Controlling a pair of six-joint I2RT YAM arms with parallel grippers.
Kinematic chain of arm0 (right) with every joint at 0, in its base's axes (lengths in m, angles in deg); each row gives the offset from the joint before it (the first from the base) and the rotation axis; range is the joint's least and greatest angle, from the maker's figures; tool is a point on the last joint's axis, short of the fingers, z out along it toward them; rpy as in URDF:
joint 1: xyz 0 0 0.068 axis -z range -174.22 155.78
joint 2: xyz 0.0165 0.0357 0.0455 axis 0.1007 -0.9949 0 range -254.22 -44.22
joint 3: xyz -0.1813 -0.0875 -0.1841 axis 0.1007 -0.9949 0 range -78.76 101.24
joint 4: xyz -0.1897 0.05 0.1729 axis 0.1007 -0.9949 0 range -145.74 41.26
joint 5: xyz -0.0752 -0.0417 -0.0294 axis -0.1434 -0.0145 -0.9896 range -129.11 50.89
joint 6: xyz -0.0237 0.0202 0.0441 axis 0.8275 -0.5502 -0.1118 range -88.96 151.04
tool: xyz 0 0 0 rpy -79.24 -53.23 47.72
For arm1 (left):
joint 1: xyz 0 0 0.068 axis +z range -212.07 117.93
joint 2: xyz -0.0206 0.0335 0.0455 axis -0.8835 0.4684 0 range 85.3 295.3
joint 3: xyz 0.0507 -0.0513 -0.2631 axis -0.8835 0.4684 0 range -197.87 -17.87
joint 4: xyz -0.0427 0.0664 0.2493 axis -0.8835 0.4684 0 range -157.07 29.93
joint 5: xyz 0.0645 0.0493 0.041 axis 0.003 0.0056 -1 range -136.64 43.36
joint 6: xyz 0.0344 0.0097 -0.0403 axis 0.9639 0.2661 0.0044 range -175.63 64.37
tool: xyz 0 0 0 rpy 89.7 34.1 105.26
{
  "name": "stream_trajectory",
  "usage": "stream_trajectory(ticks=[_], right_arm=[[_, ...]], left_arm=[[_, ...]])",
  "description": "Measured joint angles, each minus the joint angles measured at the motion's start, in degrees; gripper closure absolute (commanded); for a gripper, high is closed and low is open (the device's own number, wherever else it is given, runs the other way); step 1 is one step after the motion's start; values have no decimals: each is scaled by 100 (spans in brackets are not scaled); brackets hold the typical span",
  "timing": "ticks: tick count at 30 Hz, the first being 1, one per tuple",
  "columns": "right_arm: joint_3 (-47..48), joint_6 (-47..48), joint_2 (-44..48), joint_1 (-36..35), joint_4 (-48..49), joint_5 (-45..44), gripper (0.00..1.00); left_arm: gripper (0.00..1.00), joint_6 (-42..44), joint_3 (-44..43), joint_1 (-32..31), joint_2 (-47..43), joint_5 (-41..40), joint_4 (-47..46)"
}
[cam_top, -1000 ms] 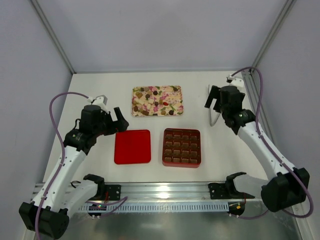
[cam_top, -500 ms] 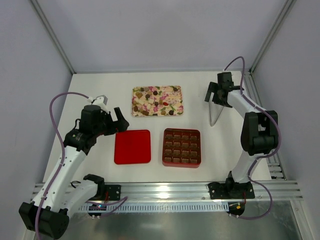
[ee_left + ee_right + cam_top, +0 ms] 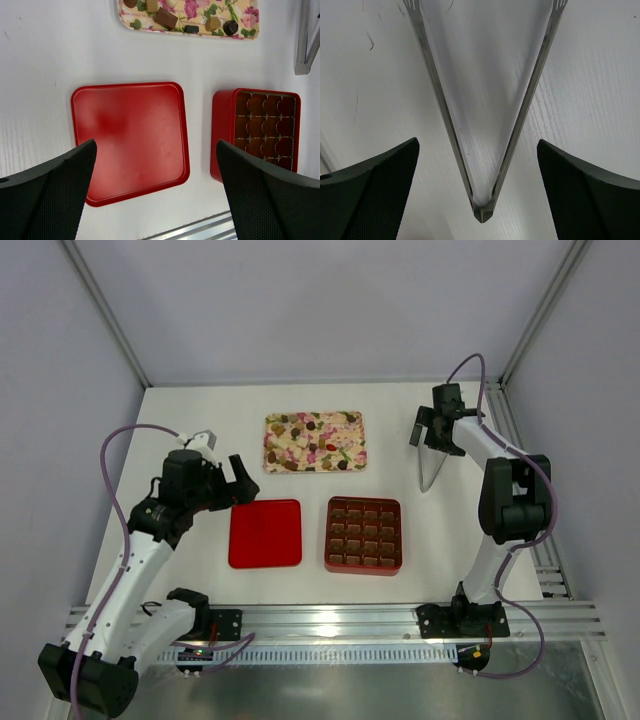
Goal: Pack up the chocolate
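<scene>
Left hand (image 3: 156, 145) idle, wide open and empty; right hand (image 3: 477, 144), likewise, hangs over V-shaped steel tongs (image 3: 482, 210), apparently ready to grasp them.

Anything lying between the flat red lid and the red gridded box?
Nothing. Only a bare strip of white table separates the red lid from the red box. It shows most clearly in the left wrist view, and also in the top view.
</scene>
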Motion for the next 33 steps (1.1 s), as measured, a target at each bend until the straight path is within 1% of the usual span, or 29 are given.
stream_trajectory(ticks=[9,23,28,33], right_arm=[[-15,0,-195,0,7,-37,0],[-17,-24,-748,0,66,20,0],[0,-42,-767,4,85,85,0],[190,-59,-903,9,13,181,3]], left_arm=[[0,0,0,0,33,20,0],[0,0,0,0,109,20,0],[0,0,0,2,125,17,4],[0,0,0,0,125,17,2]])
